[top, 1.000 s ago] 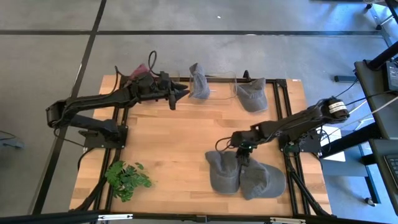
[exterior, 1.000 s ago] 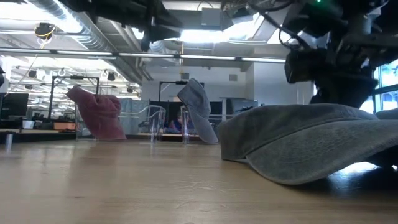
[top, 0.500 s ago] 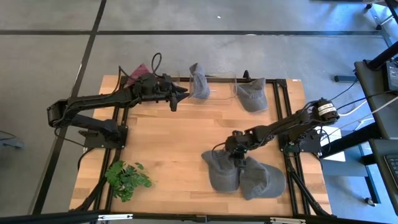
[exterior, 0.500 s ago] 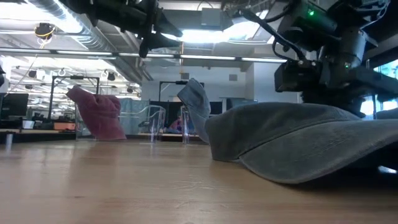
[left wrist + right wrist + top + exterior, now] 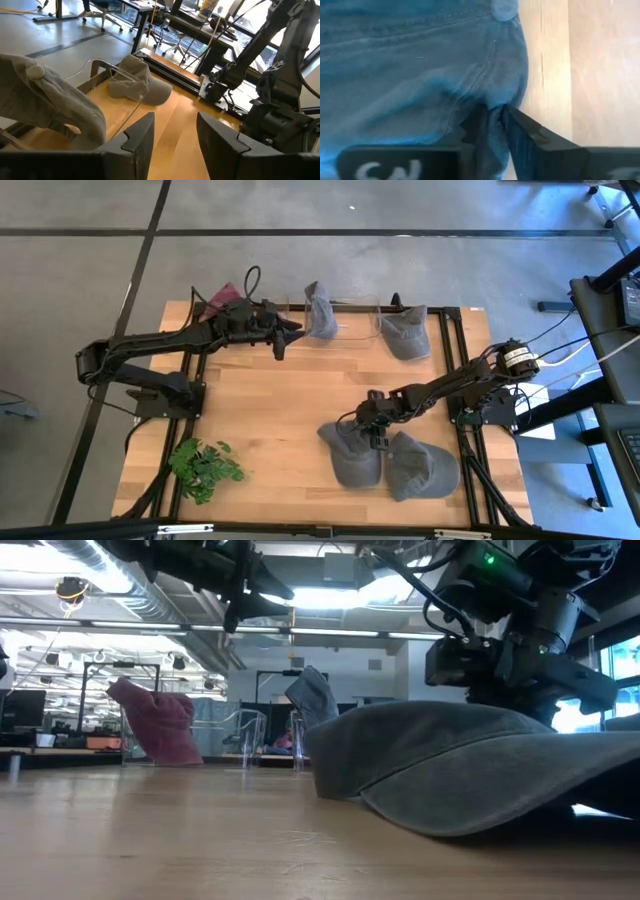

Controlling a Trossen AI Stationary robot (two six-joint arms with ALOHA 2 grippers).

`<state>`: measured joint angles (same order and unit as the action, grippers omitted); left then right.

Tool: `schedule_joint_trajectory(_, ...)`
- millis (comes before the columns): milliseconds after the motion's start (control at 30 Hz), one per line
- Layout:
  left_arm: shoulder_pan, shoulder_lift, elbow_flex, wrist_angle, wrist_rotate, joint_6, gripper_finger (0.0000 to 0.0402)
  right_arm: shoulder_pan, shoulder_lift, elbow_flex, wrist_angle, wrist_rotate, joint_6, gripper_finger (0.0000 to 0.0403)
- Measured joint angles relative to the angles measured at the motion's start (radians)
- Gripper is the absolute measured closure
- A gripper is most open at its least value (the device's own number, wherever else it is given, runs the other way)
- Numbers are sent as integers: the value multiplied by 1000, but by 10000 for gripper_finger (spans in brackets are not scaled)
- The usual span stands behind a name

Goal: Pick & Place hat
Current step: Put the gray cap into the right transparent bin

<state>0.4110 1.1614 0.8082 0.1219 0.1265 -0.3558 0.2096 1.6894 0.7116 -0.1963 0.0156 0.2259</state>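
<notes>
A grey hat point(image 5: 348, 455) lies on the wooden table near its near edge, beside a second grey hat point(image 5: 425, 468) to its right. My right gripper point(image 5: 375, 428) sits on the first hat's far side, shut on its cloth. In the low view this hat point(image 5: 450, 760) fills the foreground. My left gripper point(image 5: 292, 330) is open and hovers at the far edge beside a third grey hat point(image 5: 320, 310), which is draped on a clear stand point(image 5: 107, 70). Another grey hat point(image 5: 403, 332) lies at the stand's right end. My right gripper pinches a raised fold of the hat's crown point(image 5: 490, 102) between its two fingers point(image 5: 520, 127), a little way from the top button point(image 5: 504, 7). The fingers come from above, slanting from the table's right. The hat rests on the table.
A pink hat point(image 5: 222, 295) hangs at the far left corner. A green plant sprig point(image 5: 205, 465) lies near the near left corner. Black frame rails point(image 5: 455, 350) run along the table's right side. Bare wood point(image 5: 270, 400) spans the middle.
My right gripper has moved toward the table's left while closing on the grey hat. The hat has slid leftward along the table with it, away from the second hat, which has stayed in place.
</notes>
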Motion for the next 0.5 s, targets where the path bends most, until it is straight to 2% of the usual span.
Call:
schedule_joint_trajectory(167, 0, 0, 0, 0, 1, 0, 258, 0, 0, 0, 6, 14, -42, 390)
schedule_joint_trajectory(267, 0, 0, 0, 0, 30, -30, 258, 0, 0, -3, 38, 45, -44, 390)
schedule_joint_trajectory(367, 0, 0, 0, 0, 61, -63, 258, -1, -9, 18, 7, 154, -114, 393)
schedule_joint_trajectory(500, 0, 0, 0, 9, 88, -69, 258, -8, -28, 72, -64, 344, -351, 398)
